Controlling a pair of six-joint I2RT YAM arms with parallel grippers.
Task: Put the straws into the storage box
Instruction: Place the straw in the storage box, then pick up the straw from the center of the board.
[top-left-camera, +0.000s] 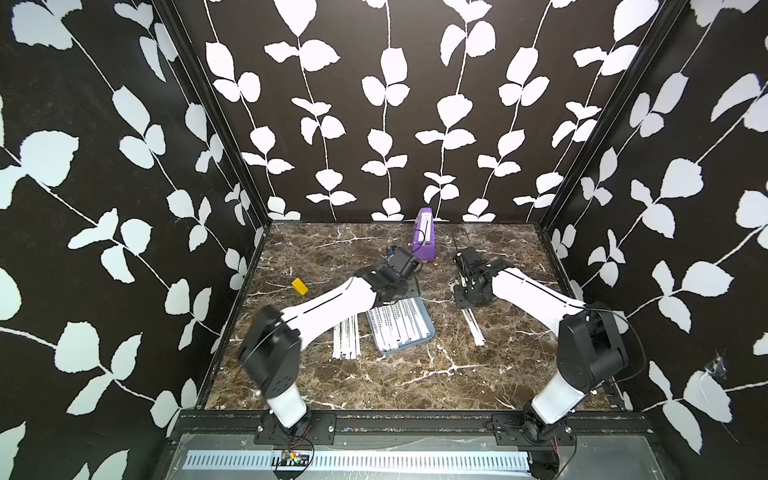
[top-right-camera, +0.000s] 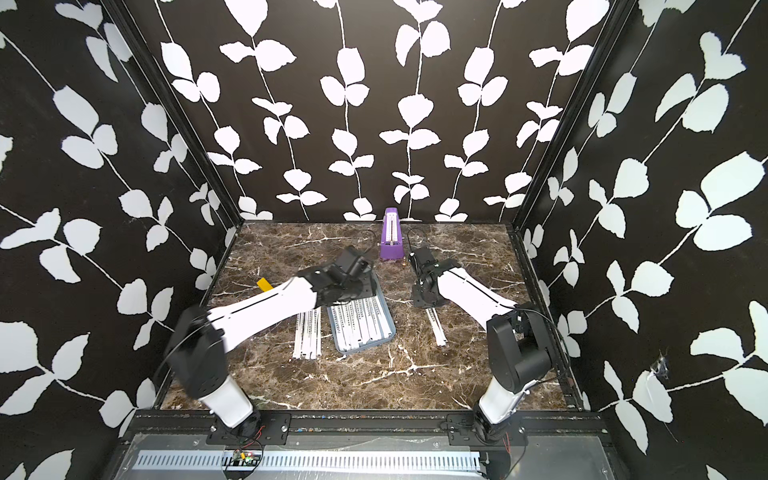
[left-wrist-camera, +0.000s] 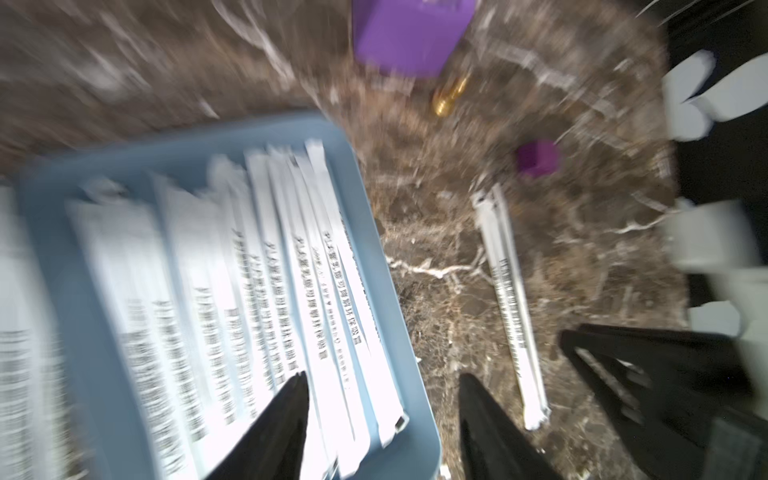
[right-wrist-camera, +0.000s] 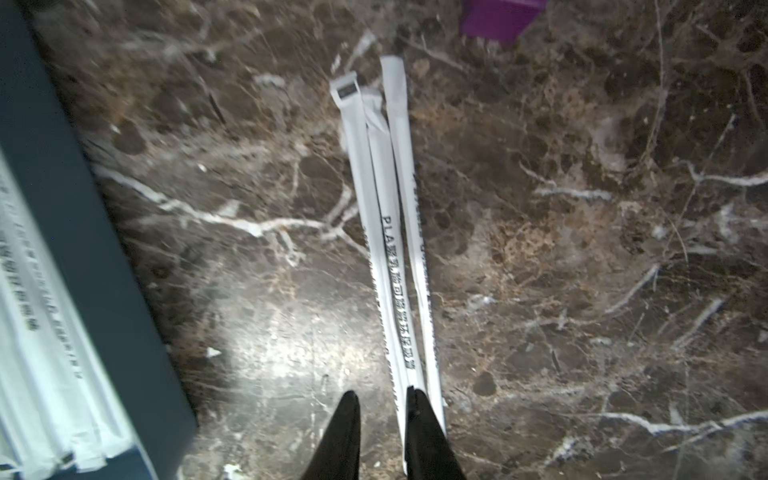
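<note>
On the veined marble table (top-left-camera: 415, 374), the shallow blue tray (top-left-camera: 409, 344) holds a flat row of paper-wrapped straws (top-left-camera: 399, 322), with a loose pile (top-left-camera: 345, 338) just beside it on the left arm's side and a slim bundle (right-wrist-camera: 395, 232) apart on the right's. The right gripper (right-wrist-camera: 381, 395) sits over that bundle, whose long axis runs straight away from its tips; its jaws are narrowly parted, marble and the bundle's edge between them. The left gripper (left-wrist-camera: 384, 376) hangs spread and empty over the tray.

Light-blue tray (top-left-camera: 411, 345) on marble table (top-left-camera: 415, 382) holds white paper-wrapped straws (top-left-camera: 399, 324); loose bundle (top-left-camera: 347, 336) just left, few straws (top-left-camera: 473, 328) right, tall purple wedge (top-left-camera: 424, 237) behind, yellow block (top-left-camera: 300, 286) far left.
</note>
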